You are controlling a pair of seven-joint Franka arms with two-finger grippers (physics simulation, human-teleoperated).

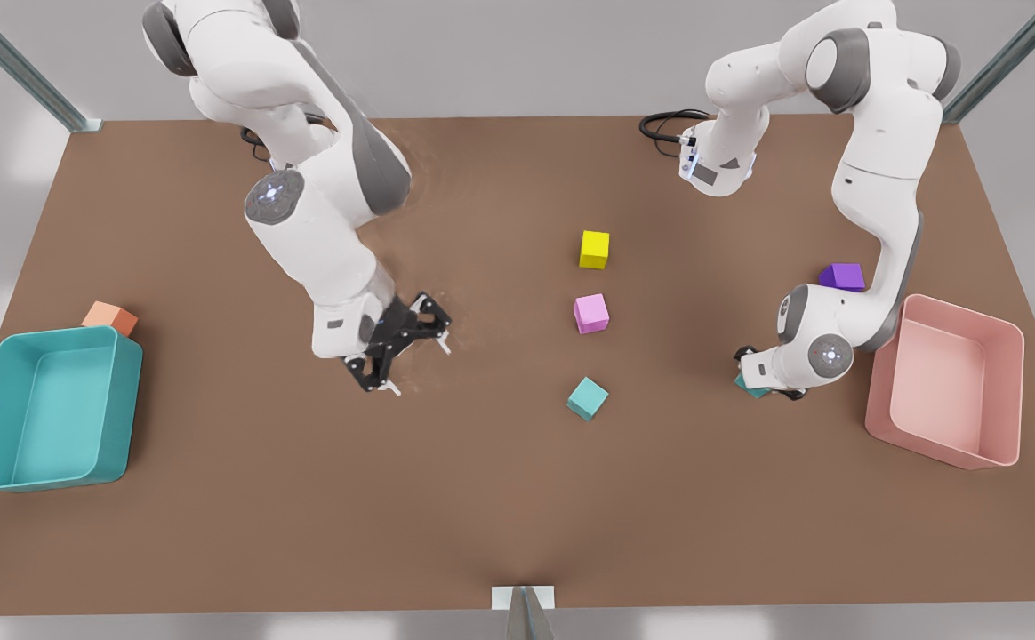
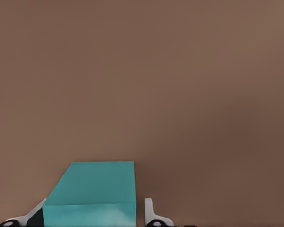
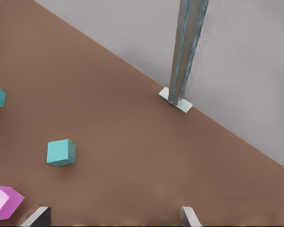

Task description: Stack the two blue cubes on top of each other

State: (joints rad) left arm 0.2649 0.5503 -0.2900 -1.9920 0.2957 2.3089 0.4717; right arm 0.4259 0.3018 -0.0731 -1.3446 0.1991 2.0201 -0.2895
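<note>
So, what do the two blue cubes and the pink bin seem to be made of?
Free blue cube and blue cube between the left gripper's fingers: matte, uniformly coloured, no shine; perhaps foam or painted wood. Pink bin: smooth, thin-walled, rounded corners, faint sheen; probably moulded plastic.

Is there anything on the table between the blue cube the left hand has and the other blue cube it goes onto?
Nothing visible. The left hand straddles one blue cube near the pink bin. The other blue cube stands apart, with bare table between them. The pink cube lies off that line.
</note>
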